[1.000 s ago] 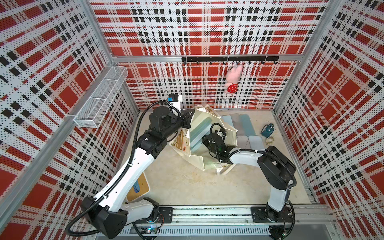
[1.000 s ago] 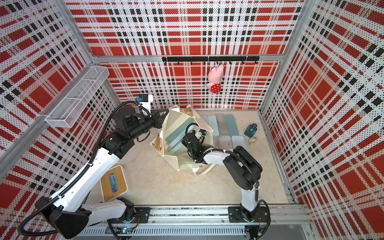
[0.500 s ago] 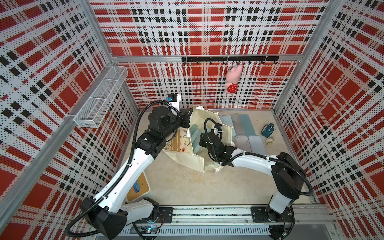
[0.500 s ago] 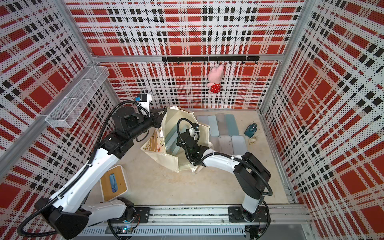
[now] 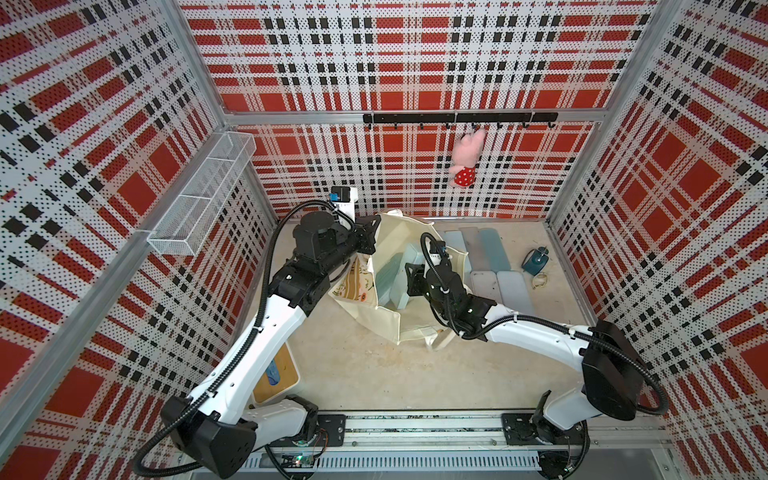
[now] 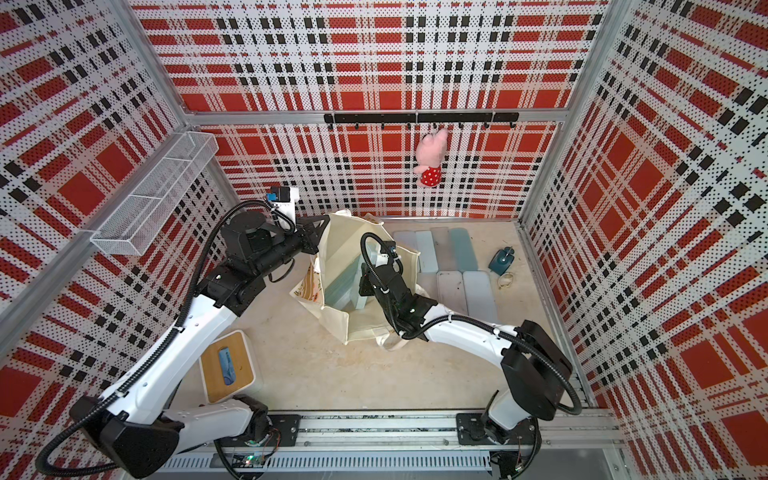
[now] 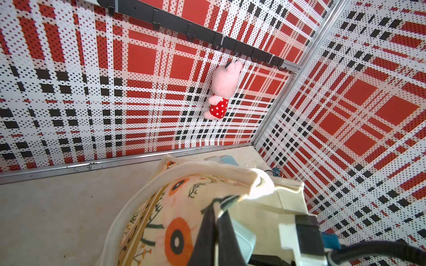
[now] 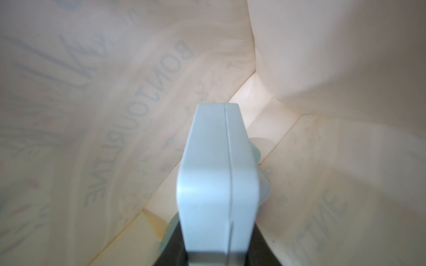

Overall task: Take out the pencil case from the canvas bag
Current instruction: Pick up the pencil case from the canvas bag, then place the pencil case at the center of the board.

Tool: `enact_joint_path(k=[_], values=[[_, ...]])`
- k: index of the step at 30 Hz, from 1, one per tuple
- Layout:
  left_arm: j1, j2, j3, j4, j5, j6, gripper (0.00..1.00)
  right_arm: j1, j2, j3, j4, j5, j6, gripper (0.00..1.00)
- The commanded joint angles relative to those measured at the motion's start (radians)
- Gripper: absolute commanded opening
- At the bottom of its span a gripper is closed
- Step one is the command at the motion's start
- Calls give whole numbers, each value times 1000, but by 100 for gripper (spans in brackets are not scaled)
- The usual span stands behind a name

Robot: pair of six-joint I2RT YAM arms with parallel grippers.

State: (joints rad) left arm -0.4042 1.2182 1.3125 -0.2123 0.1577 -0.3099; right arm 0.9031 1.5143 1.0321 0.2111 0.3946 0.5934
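The canvas bag [image 5: 386, 320] leans open on the table, cream sides out, flower print [image 7: 177, 232] on its face. My left gripper [image 5: 375, 225] is shut on the bag's top rim, seen pinched in the left wrist view [image 7: 227, 202]. My right gripper [image 5: 409, 276] reaches inside the bag and is shut on a pale blue-grey pencil case [image 8: 216, 172]. That case stands on end between the jaws [image 8: 216, 253], and in both top views its lower part [image 6: 358, 300] shows under the wrist. More pale teal cases [image 5: 388, 278] lie inside the bag.
Several flat pencil cases [image 5: 486, 253] lie side by side on the table at the back right, beside a small teal object [image 5: 536, 262]. A wood-topped box [image 6: 226, 365] sits front left. A pink plush [image 5: 467, 158] hangs from the hook rail. A wire basket [image 5: 203, 199] juts from the left wall.
The right arm has raised its gripper with the pencil case. The bag has hardly shifted, and the left gripper kept hold of the rim.
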Motion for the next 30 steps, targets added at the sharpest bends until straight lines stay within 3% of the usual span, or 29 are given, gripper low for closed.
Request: enact_joint_path(k=[1, 15, 30], values=[[26, -13, 13, 113, 25, 2, 0, 6, -76, -22, 91, -59, -114, 27], [88, 5, 1, 117, 46, 4, 0, -22, -238, -25, 49, -197, -198, 27], [259, 42, 71, 37, 13, 28, 0, -120, -385, -5, -89, -361, -240, 24]])
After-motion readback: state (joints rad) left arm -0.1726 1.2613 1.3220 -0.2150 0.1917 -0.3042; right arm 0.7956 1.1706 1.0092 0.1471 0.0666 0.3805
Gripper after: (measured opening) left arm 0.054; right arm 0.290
